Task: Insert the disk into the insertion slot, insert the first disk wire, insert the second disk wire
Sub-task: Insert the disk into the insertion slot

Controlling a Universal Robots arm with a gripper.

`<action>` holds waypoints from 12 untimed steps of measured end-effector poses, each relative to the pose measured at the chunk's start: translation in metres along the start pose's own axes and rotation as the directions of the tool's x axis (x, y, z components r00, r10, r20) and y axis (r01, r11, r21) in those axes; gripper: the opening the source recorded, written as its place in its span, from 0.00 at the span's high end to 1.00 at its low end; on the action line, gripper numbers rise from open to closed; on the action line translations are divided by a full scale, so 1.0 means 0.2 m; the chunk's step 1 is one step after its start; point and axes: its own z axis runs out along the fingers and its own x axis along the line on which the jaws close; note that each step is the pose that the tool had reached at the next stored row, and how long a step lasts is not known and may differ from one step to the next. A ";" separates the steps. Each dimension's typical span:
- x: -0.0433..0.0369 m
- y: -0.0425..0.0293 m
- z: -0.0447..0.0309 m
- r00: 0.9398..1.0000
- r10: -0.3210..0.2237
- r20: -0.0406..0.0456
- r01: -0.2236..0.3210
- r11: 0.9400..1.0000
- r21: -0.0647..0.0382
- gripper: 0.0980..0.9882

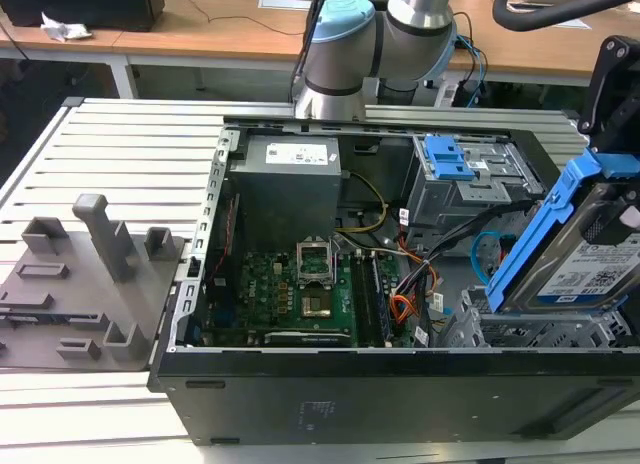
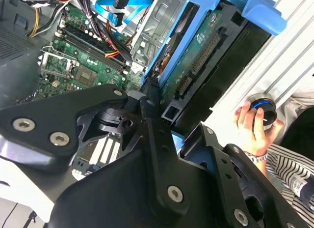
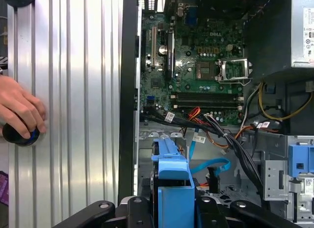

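Observation:
The disk (image 1: 585, 269), a silver drive with a white label in a bright blue carrier (image 1: 540, 234), hangs tilted over the open computer case at the exterior view's right. My gripper (image 1: 612, 219) is shut on it from above. Just under its lower end lies the insertion slot (image 1: 530, 329), a low silver perforated cage. In the second wrist view the disk (image 2: 206, 56) shows its connector edge between the black fingers (image 2: 147, 105). In the first wrist view the blue carrier (image 3: 171, 184) sits in my gripper (image 3: 172, 208). A loose blue wire (image 1: 487, 252) and black cables (image 1: 455, 234) lie beside the cage.
A taller grey bay with a blue latch (image 1: 447, 159) stands behind the cage. The green motherboard (image 1: 290, 284) fills the case's middle. Grey fixtures (image 1: 90, 274) sit at the exterior view's left. A person's hand (image 3: 19, 110) rests on a black knob on the ribbed table.

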 end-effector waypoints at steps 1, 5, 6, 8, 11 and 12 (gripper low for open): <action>0.000 0.000 0.003 1.000 0.000 0.000 0.000 1.000 0.000 0.70; 0.000 0.000 0.013 1.000 0.000 0.000 0.000 1.000 0.000 0.70; 0.000 -0.001 0.014 1.000 0.000 0.000 0.000 1.000 0.000 0.70; 0.000 -0.001 0.020 1.000 0.000 0.000 0.000 1.000 0.000 0.70; 0.000 -0.001 0.029 1.000 0.000 0.000 0.000 1.000 0.000 0.70; 0.000 -0.001 0.034 1.000 0.000 0.000 0.000 1.000 0.000 0.70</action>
